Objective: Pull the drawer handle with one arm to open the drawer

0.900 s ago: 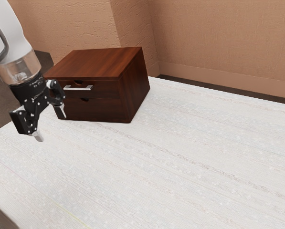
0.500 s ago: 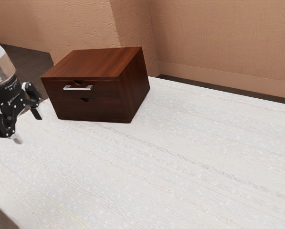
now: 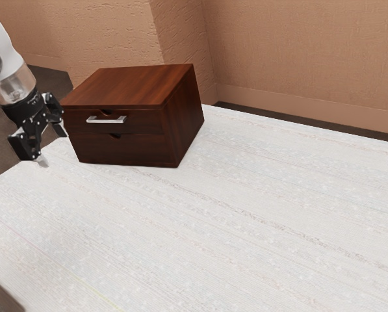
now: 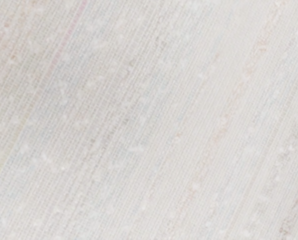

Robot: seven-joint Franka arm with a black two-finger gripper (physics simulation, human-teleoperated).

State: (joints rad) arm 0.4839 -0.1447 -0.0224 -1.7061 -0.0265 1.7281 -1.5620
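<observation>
White woven cloth formed the table top across the foreground of the exterior view. The wrist view recorded the same pale weave directly beneath the hand.

Further back, toward ten o'clock from the view's centre, the black gripper hung just above the table's far edge, angled downward. Its fingers stood well apart with nothing between them. It held nothing and touched nothing.

Just beyond, at the gripper's three o'clock, a dark brown wooden cabinet rested on the table. The gripper was near its front corner but apart from it. The upper drawer sat flush with the cabinet front, closed. Its silver bar handle lay horizontal across the drawer face, untouched. The lower drawer was likewise flush.

Behind the cabinet, dark floor met a tan textured wall with a plain baseboard running from ten to three o'clock.
</observation>
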